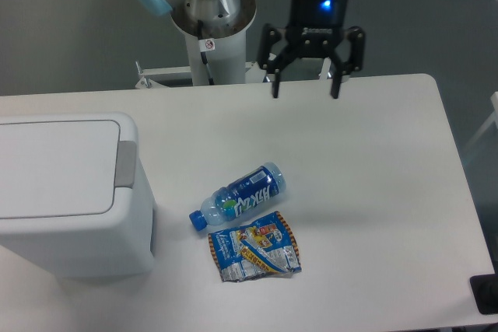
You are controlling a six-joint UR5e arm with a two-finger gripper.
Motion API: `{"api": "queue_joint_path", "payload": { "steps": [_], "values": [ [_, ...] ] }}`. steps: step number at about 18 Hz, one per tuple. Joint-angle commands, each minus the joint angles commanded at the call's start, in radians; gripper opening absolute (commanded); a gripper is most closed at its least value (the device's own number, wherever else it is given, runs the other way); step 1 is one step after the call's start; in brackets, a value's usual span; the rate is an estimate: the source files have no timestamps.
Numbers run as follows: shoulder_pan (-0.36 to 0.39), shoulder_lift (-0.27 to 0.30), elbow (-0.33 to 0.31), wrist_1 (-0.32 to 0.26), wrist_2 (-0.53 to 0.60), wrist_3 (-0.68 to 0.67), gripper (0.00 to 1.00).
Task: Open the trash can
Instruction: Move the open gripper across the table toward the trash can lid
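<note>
One trash can (70, 192) sits at the left edge of the frame on the white bench (373, 161), its flat lid (54, 167) shut. Near the centre lie a blue-labelled bottle (240, 196) and a crumpled wrapper (254, 248). Upper centre, the gripper (305, 89) hangs with fingers (275, 87) spread and empty.

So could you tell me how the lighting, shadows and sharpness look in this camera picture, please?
In the fixed camera view the light is even and soft: the trash can casts a faint shadow rightward on the table, no harsh glare. The bottle and snack wrapper look sharp; the open claw shows a blue light, with little blur.
</note>
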Motion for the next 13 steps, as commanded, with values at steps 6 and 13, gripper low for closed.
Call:
{"api": "queue_joint_path", "payload": {
  "steps": [6, 13],
  "values": [
    [-0.133, -0.072, 0.040, 0.039, 0.008, -0.094, 1.00],
    [-0.259, -0.179, 0.118, 0.040, 0.008, -0.094, 1.00]
  ]
}}
